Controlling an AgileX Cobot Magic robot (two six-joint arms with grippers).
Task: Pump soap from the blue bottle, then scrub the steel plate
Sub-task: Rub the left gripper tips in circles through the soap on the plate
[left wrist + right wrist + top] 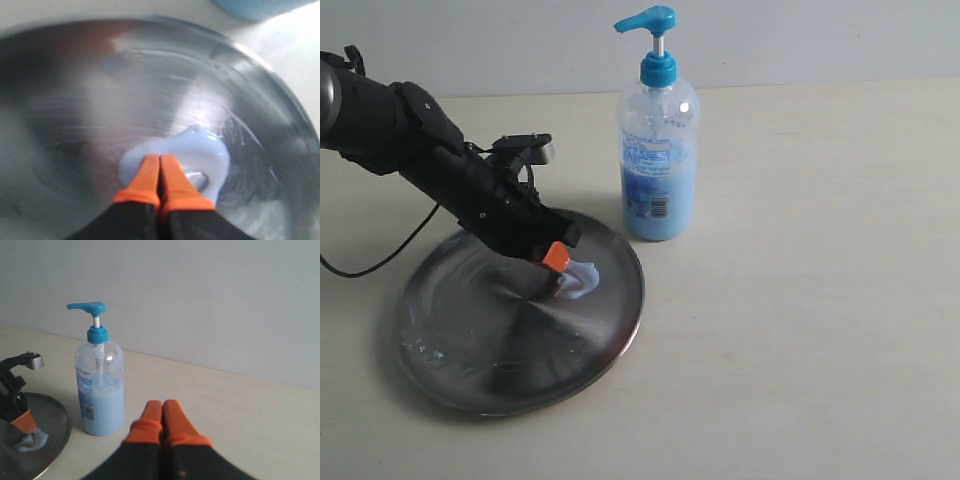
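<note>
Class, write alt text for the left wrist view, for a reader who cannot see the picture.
The left gripper, its orange-tipped jaws shut together, meets a glossy pale blue blob of soap on the streaked, shiny steel plate. The base of the blue bottle shows blurred just beyond the plate's rim.

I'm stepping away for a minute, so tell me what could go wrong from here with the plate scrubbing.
1. The left pincer, shut, has its tips in the soap on the steel plate. Nothing steadies the plate, so it may slide.
2. The blue bottle stands right beside the plate's rim, so a shove could topple it.
3. The pincer holds no sponge, so its tips may scratch the metal.
</note>
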